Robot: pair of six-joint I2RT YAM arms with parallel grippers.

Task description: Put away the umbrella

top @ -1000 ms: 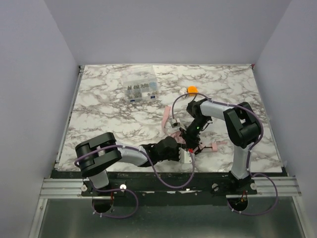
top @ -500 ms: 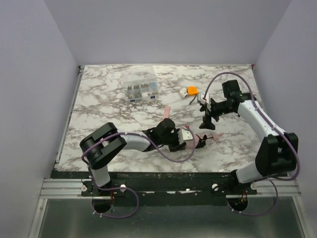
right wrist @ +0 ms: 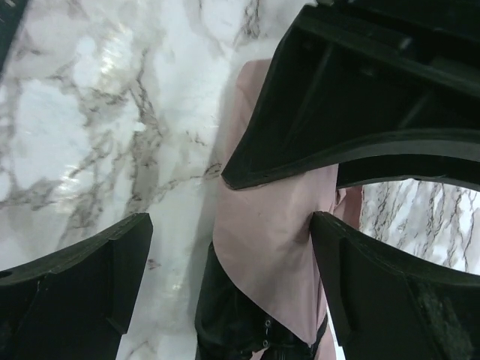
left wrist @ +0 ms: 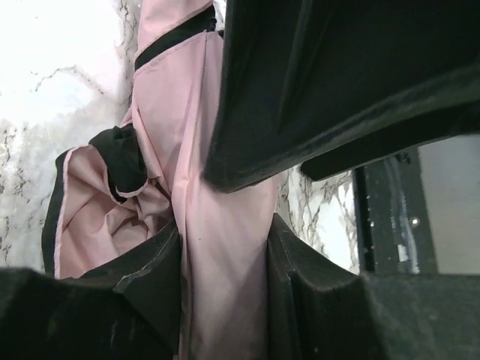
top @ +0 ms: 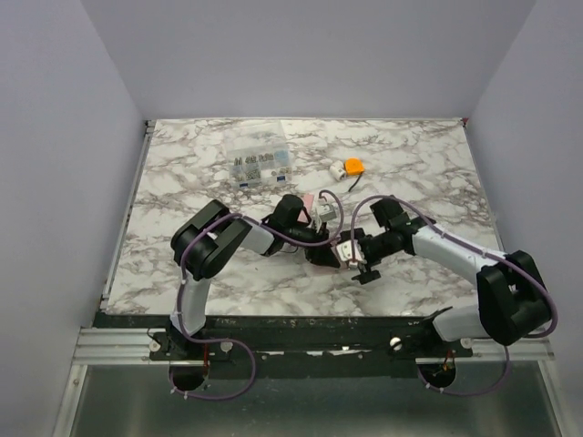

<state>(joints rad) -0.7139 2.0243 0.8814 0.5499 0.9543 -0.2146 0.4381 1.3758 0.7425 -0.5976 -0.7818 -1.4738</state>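
The pale pink umbrella point(left wrist: 225, 225) is folded into a loose roll with dark trim and a dark strap point(right wrist: 255, 337). From above only bits of pink point(top: 310, 201) show between the two arms at mid-table. My left gripper point(left wrist: 225, 281) is shut on the pink fabric, which fills the gap between its black fingers point(left wrist: 146, 281). My right gripper point(right wrist: 232, 270) stands wide open around the umbrella's other part point(right wrist: 285, 247); the fabric touches one finger point(right wrist: 375, 285), and bare marble lies by the other. Both grippers point(top: 326, 246) point(top: 355, 259) meet head to head.
A clear compartment box point(top: 260, 167) of small parts sits at the back left of the marble table point(top: 182, 182). A small orange-and-white gadget point(top: 350, 167) lies behind the arms. The dark rail of the table's near edge point(left wrist: 382, 217) shows in the left wrist view.
My right gripper let go of the umbrella, swung away to the back right with its jaws open, and has come back around the fabric. My left gripper carried the umbrella farther back on the table.
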